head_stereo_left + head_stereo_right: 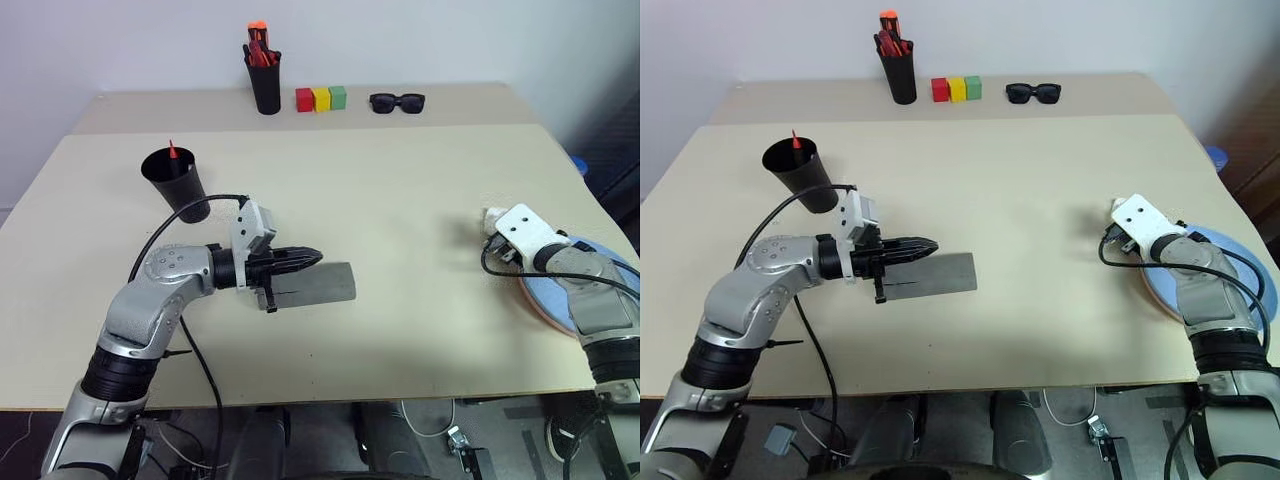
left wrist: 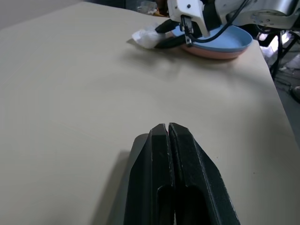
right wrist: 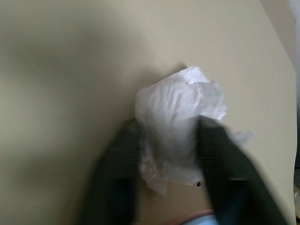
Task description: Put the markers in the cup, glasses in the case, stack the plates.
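In the left eye view, the left claw [image 1: 300, 260] is seen at centre left of the frame, its two black fingers pressed together with nothing between them, lying over the grey case [image 1: 318, 284], which rests closed on the beige counter [image 1: 400, 200]. The wide black cup [image 1: 177, 181] stands tilted in the upper left, a red marker tip [image 1: 172, 150] poking above its rim. At the right edge, the light blue plate [image 1: 565, 296] is stacked on the salmon pink plate [image 1: 545, 312], only a thin rim of which is seen beneath. The right claw [image 1: 491, 235] is hidden under its white wrist housing, just beside the plates, with a bit of crumpled white paper [image 1: 491, 214] showing at its tip. Along the top of the frame a tall black pen holder [image 1: 266, 82] with red-orange pens, three coloured blocks [image 1: 321, 98] — red, yellow, green — and black sunglasses [image 1: 397, 102] are lined up on the far counter.

In the left wrist view, the left claw's fingers [image 2: 157, 178] are shown shut, pad against pad. In the upper right of that frame the stacked plates are visible, with the right arm above them and the white paper wad just beside their rim.

In the right wrist view, the right claw's fingers [image 3: 117, 183] are blurred — they straddle the crumpled white paper on either side. Whether the paper is actually pinched cannot be told.
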You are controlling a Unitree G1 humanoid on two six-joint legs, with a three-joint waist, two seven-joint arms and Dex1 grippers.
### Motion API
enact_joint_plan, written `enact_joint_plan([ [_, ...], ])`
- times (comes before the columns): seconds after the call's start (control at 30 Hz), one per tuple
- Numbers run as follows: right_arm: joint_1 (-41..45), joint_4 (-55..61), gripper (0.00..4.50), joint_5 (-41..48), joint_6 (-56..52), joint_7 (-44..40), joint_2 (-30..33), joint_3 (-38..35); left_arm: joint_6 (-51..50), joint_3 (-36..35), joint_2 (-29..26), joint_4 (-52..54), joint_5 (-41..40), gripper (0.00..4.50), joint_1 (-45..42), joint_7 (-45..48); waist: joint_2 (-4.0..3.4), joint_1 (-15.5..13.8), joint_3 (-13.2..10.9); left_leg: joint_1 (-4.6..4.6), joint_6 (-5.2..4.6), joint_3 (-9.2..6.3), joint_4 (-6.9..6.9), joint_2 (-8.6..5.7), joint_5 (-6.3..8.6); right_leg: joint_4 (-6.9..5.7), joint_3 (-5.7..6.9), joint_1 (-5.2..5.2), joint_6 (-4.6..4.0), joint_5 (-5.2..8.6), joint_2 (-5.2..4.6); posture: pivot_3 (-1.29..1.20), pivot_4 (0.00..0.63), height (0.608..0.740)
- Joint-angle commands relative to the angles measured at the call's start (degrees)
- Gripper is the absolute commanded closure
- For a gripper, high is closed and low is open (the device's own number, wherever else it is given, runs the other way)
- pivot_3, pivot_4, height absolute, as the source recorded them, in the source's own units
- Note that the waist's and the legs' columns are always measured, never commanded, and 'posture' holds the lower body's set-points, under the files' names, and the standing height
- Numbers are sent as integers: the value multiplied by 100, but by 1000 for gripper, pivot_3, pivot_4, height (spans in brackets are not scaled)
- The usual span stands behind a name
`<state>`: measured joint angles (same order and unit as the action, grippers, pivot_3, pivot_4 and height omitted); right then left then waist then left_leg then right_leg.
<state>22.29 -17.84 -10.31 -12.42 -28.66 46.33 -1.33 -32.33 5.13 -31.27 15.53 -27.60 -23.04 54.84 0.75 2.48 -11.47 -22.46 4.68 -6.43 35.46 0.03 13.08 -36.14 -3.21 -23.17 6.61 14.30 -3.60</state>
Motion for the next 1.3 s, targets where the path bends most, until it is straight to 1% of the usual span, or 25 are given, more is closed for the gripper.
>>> enact_joint_plan([
  [0.03, -345, 1115, 4355, 133, -408, -45, 365, -650, 60, -60, 29, 77, -85, 4500, -53, -5, -5, -8, 0, 1, 0, 0, 0, 0, 0, -1, 0, 0, 0, 0, 0, 0, 150, 740],
  [0.1, -643, 1720, 4355, 300, -805, -190, 462, -1023, 96, -35, 50, -19, -68, 4500, -107, 8, -5, -17, 0, 0, 0, 0, -2, 0, 0, -1, 0, -1, 2, 1, 0, 0, 150, 740],
  [0.2, -1464, 2774, 4355, 618, -1538, -648, 698, -1966, 197, -10, 85, -257, -33, 4500, -202, 84, -5, -51, 1, 0, 0, -1, -2, 0, 0, 0, 0, 0, 3, 1, 1, 0, 150, 740],
  [0.27, -2043, 3208, 4355, 666, -1837, -902, 836, -2474, 269, -5, 95, -408, -17, 4500, -249, 142, -1, -108, 3, -1, -1, -3, -3, 0, 1, 1, 1, 2, 5, 3, 0, 0, 150, 740],
  [0.3, -2336, 3404, 4355, 723, -1985, -1064, 875, -2687, 300, -11, 95, -484, -17, 4500, -268, 174, -1, -128, 3, 0, -2, -3, -4, 0, 1, 2, 1, 2, 4, 3, 1, 0, 150, 740],
  [0.4, -2990, 3755, 4355, 840, -2239, -1393, 920, -3005, 399, 7, 111, -652, 9, 4500, -300, 232, -2, -126, 3, 3, -2, 0, -2, 0, 1, 3, 0, 4, -3, 6, 0, 0, 150, 740],
  [0.5, -3214, 3908, 3272, 861, -2321, -1378, 846, -3067, 481, 41, 150, -786, 70, 4500, -318, 221, -2, -109, 4, 5, -2, 6, 4, 0, 1, 3, -3, 4, -17, 13, 0, 0, 150, 740],
  [0.53, -3199, 3988, 2805, 854, -2305, -1313, 821, -3048, 515, 23, 150, -825, 110, 4500, -318, 191, -2, -101, 4, 5, -2, 9, 6, 0, 1, 2, -4, 4, -18, 12, -1, 0, 150, 740],
  [0.57, -3134, 4012, 2238, 851, -2208, -1248, 813, -3018, 555, 1, 162, -861, 163, 4500, -327, 134, -2, -97, 4, 4, -2, 10, 11, 0, 1, 2, -4, 5, -19, 11, -1, 0, 150, 740],
  [0.6, -3041, 4053, 1801, 865, -2102, -1186, 791, -2978, 577, -63, 159, -894, 194, 4500, -324, 62, -2, -94, 4, 4, -2, 9, 14, 0, 1, 1, -4, 5, -19, 11, -1, 0, 150, 740],
  [0.73, -2489, 3907, 1801, 1172, -1886, -1188, 711, -2818, 567, -527, 127, -894, 175, 4500, -214, -411, -1, -64, 3, 3, -2, 8, 18, 1, 1, 0, -4, 6, -20, 10, 0, 0, 150, 740],
  [0.8, -2028, 3682, 1801, 1383, -1853, -1135, 586, -2688, 618, -777, 47, -732, 223, 4500, -7, -645, 1, -30, 3, 3, -2, 6, 16, 1, 1, -1, -3, 7, -19, 10, 0, 0, 150, 740],
  [0.9, -1380, 3180, 1801, 1630, -1566, -1156, 400, -2430, 584, -1202, -125, -314, 260, 4500, 517, -1015, 1, 5, 3, 3, -2, 6, 10, 1, 1, 1, -4, 7, -17, 9, -2, 0, 150, 740],
  [1.07, -447, 2662, 1801, 2374, -1402, -1511, -10, -2059, 403, -2136, -204, 363, 108, 4500, 1497, -1697, 0, 4, 2, 4, -3, 5, 3, 2, 2, 0, -4, 3, -16, 8, -1, 0, 150, 740],
  [1.2, -124, 2571, 1801, 2980, -1565, -1868, -340, -1767, 445, -2495, -271, 646, 231, 4500, 2105, -1961, 1, -20, 2, 3, -3, 2, 2, 2, 2, 2, -3, 4, -17, 10, -1, 0, 150, 740],
  [1.3, -89, 2553, 1801, 3092, -1593, -1981, -478, -1421, 529, -2708, -336, 623, 276, 4500, 2397, -2035, 2, -45, 2, 0, -2, 3, 3, 1, 2, 5, -3, 5, -20, 11, -2, 0, 150, 740],
])
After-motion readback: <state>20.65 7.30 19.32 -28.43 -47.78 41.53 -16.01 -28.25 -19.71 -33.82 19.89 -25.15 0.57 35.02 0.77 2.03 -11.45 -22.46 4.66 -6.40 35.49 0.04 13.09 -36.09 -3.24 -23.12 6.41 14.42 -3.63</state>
